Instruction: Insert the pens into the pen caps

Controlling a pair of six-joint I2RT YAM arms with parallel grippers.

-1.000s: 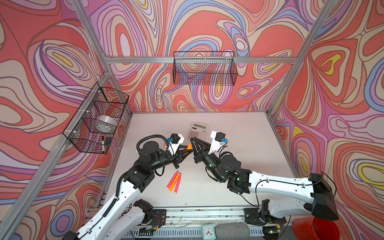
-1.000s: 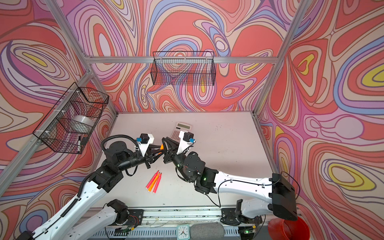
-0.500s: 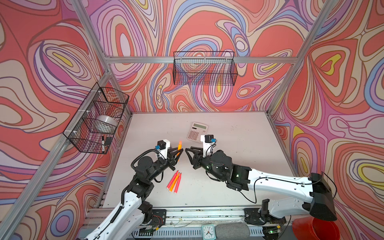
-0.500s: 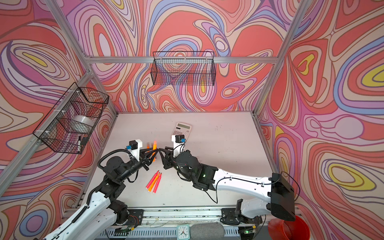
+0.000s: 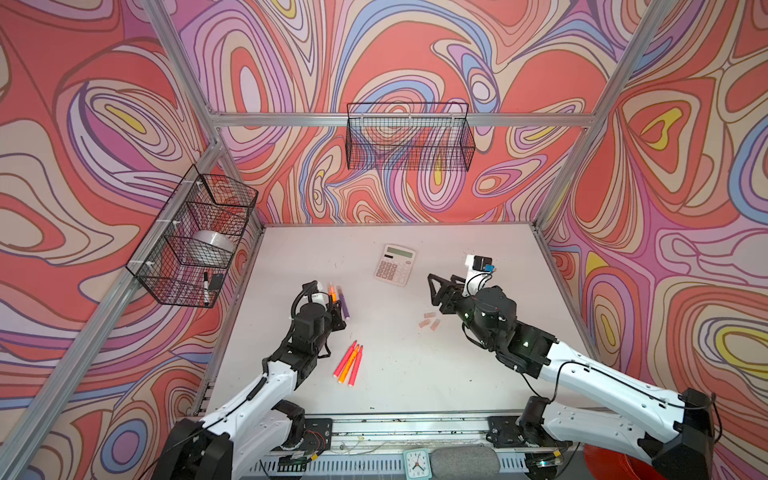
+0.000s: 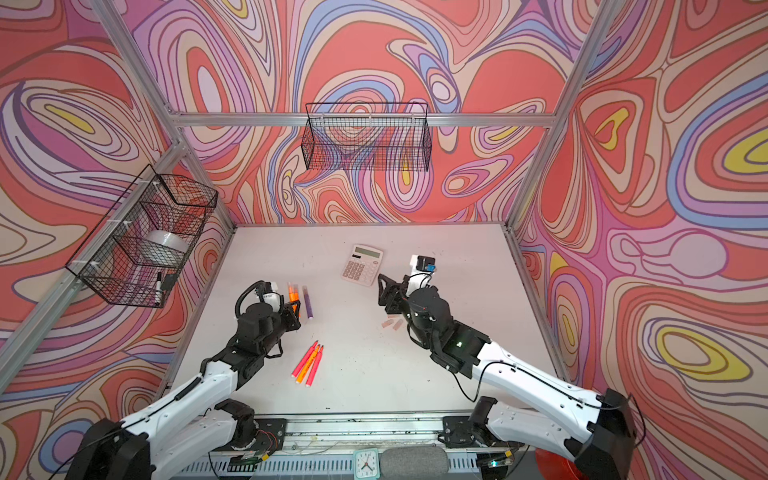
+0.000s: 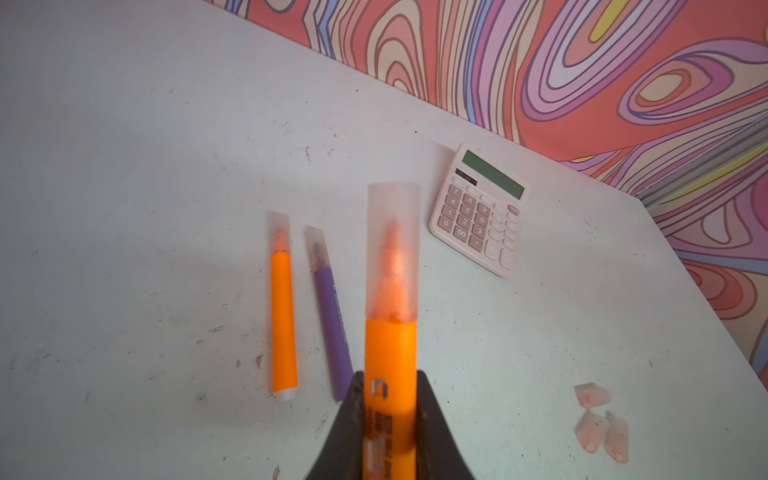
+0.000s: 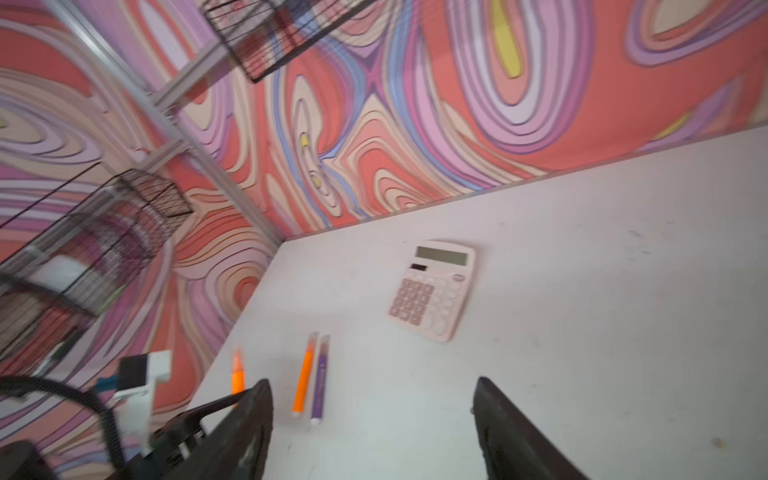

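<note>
Left gripper (image 7: 390, 401) is clamped on a slim orange marker-like pen (image 7: 390, 353), jaws on the barrel. A translucent pale-pink cap (image 7: 392, 249) is already seated over its tip. The pen is held clear of the white tabletop (image 5: 415, 382).

Lying just beside it are 1 capped orange pen (image 7: 283, 324) and 1 capped purple pen (image 7: 332, 328), roughly parallel and close but apart.

3 uncapped pens (image 5: 349, 365), 2 pink-red with 1 orange between, are bunched together front-centre of the table.

3 loose stubby caps (image 5: 430, 322) are clustered right of centre, nearer the front than the pale plastic calculator (image 5: 395, 266).

Right gripper (image 8: 371, 381) has its jaws spread wide with nothing between them. In both top views it sits beside the loose caps, right of the calculator.
</note>
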